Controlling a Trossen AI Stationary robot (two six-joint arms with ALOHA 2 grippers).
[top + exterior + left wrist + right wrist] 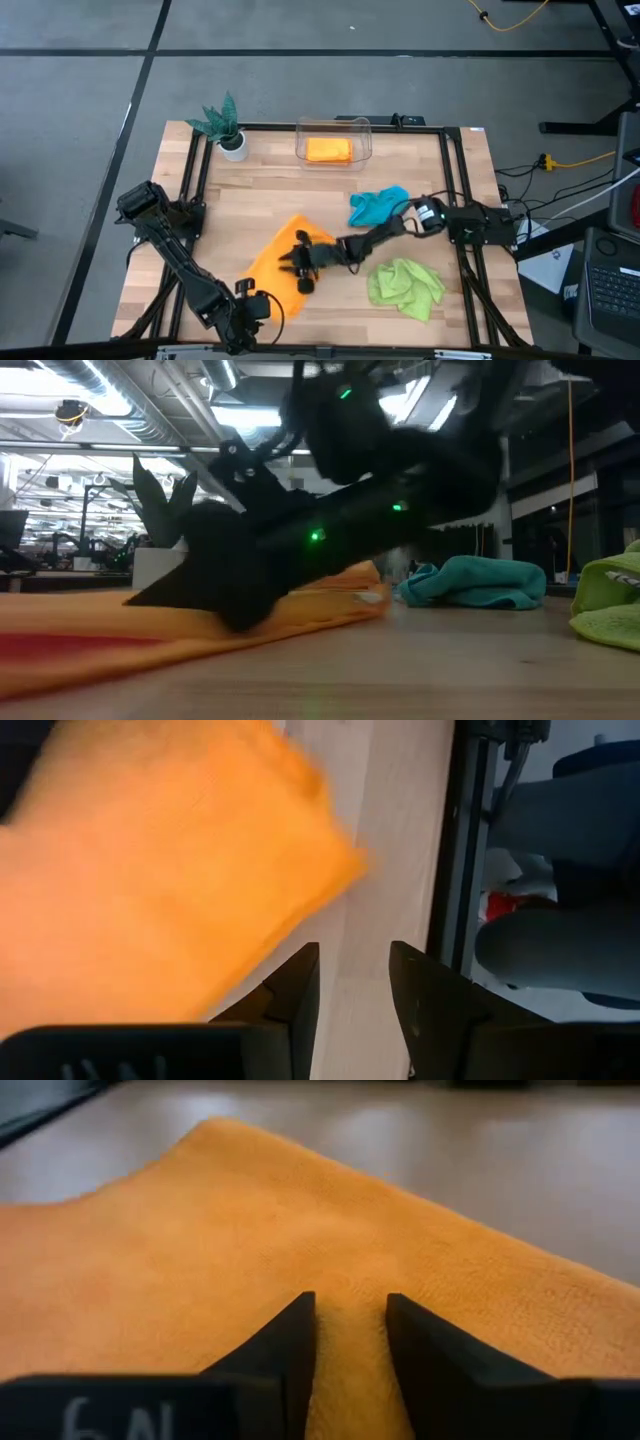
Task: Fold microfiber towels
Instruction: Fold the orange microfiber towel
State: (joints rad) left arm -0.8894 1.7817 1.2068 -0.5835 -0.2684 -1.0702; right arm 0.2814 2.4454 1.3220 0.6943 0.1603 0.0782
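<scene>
The orange towel [272,262] is spread flat on the wooden table [330,190], in the front middle part. The right pincer [300,262] is set down upon this towel near its centre; in the right wrist view its two dark fingers [285,1345] are seen parted a little, with the orange cloth [200,1260] lying under and between them. Whether cloth is actually pinched there cannot be told.

The left pincer [262,305] is held at the front edge of the table, just beside the near corner of the same towel. In the left wrist view its fingers [295,995] are seen apart with bare wood between them, nothing being grasped, and the orange cloth [150,870] lies close ahead of them.

A teal-blue towel [377,206] is bunched to the right of the orange one, and a lime green towel [405,286] is crumpled nearer the front right. A second orange towel [328,150], folded, is seen inside a clear container [334,124] at the back edge, beside a small potted plant [225,125].
</scene>
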